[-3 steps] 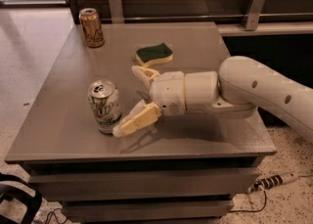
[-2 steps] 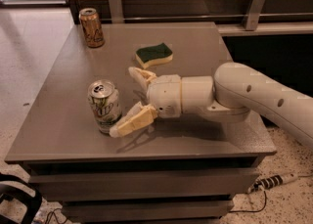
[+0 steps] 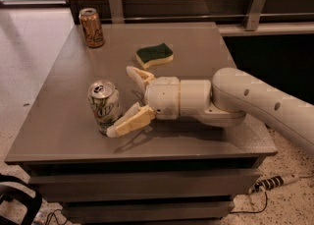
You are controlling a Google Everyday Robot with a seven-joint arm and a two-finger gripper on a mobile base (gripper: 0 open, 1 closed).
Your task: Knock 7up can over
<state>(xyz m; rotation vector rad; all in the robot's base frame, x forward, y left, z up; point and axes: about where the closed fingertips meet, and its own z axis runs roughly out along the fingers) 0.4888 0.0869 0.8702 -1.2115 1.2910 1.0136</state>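
The 7up can [image 3: 104,105] stands upright near the front left of the grey table [image 3: 196,47]; it is white and silver with green markings and a silver top. My gripper [image 3: 121,102] reaches in from the right, just right of the can, with its two cream fingers spread wide. The near finger [image 3: 130,121] lies low by the can's base and looks to touch it. The far finger [image 3: 138,75] is behind and to the right of the can, apart from it. The gripper holds nothing.
A copper-brown can [image 3: 91,27] stands upright at the table's back left corner. A green and yellow sponge [image 3: 154,54] lies at the back middle. A wooden wall with metal brackets runs behind the table. A power strip [image 3: 272,183] lies on the floor at right.
The gripper has moved slightly left toward the 7up can, bringing the near finger up against the can's base. The can still stands upright in the same spot.
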